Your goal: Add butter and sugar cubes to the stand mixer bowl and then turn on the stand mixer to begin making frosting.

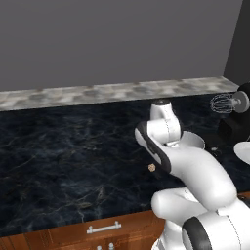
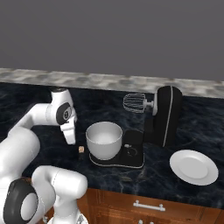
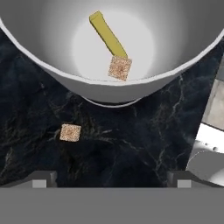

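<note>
Wide-open dark two-finger gripper (image 3: 112, 181) is held empty at frame bottom above the black marble counter (image 3: 131, 144), pointed downward.

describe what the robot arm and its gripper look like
The arm is glossy white with rounded, tube-like segments and dark grey bands and caps at the joints. No cables or markings show. The gripper ends in two small, blocky grey fingertips.

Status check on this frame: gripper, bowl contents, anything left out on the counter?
Gripper open, empty. Stand mixer bowl holds butter stick and one sugar cube. Second sugar cube on counter beside bowl. Path clear.
</note>
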